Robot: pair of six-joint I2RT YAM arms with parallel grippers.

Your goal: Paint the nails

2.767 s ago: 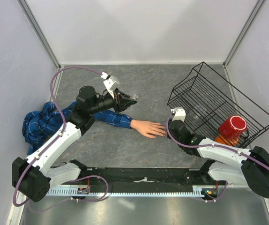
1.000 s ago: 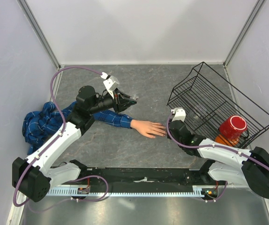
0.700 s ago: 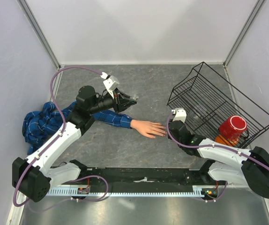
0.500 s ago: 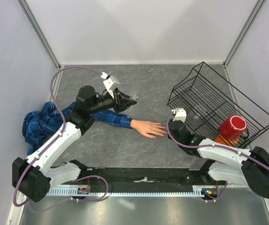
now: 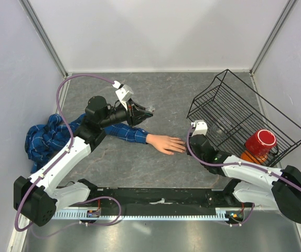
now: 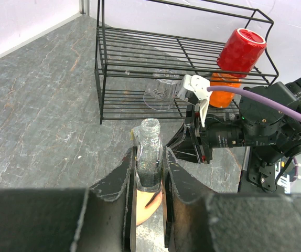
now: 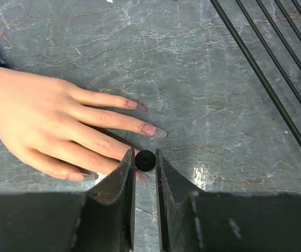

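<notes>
The pale mannequin hand lies flat on the grey table, on a blue plaid sleeve. In the right wrist view its fingers point right, and the nails show a pinkish tint. My right gripper is shut on a small black brush cap, held right over a fingertip of the hand. In the top view it sits at the fingertips. My left gripper is shut on a small open glass bottle, held upright above the sleeve.
A black wire basket stands at the right with a clear glass inside. A red mug and an orange object sit by its near side. Bunched blue plaid cloth lies at the left wall.
</notes>
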